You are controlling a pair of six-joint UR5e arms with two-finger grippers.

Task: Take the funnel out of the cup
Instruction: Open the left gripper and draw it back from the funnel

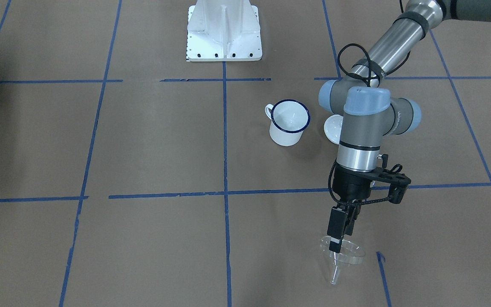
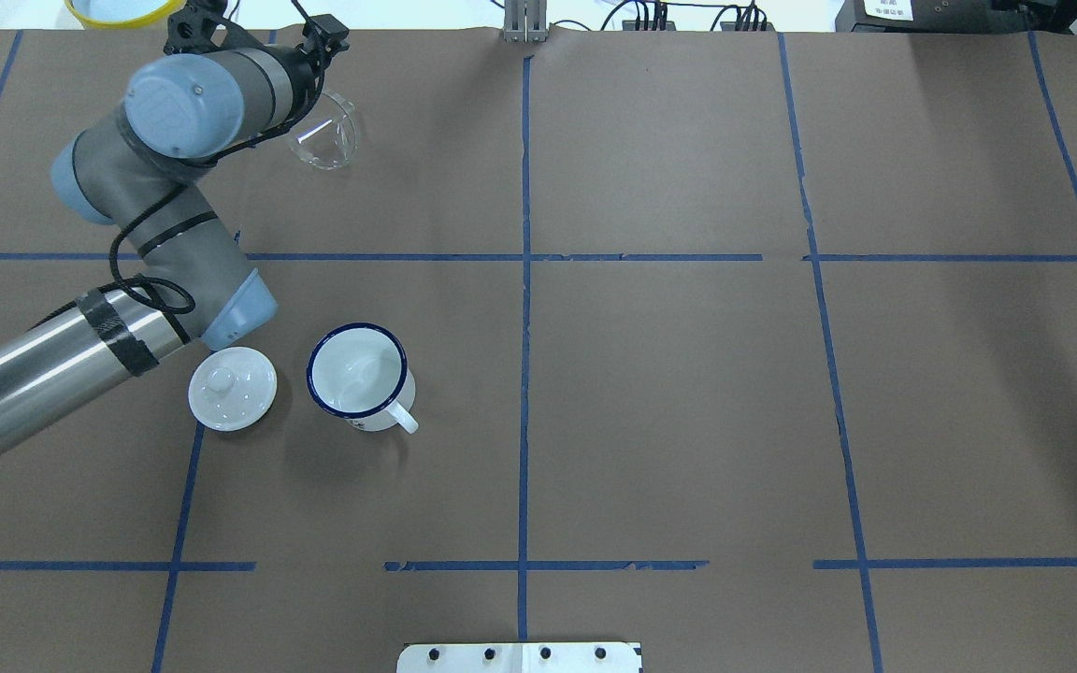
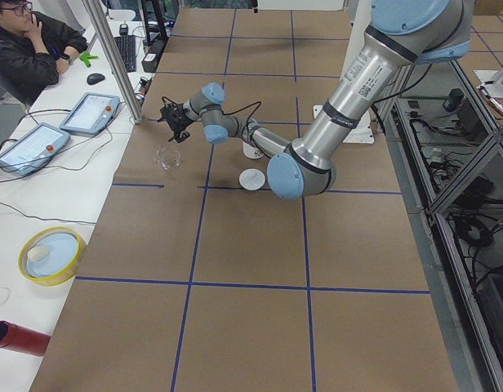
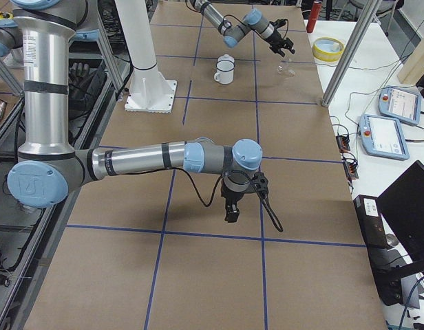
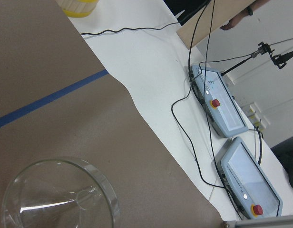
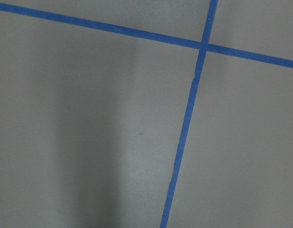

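Nearest the front-facing camera, the funnel (image 1: 351,254) rests on the table below the open jaws of the left gripper (image 1: 340,238). It is well apart from the cup (image 1: 288,123), which stands upright farther back. A white lid (image 1: 332,128) sits just beside the cup. The right gripper (image 4: 230,210) hovers over the table (image 4: 301,261); its jaw state cannot be told.
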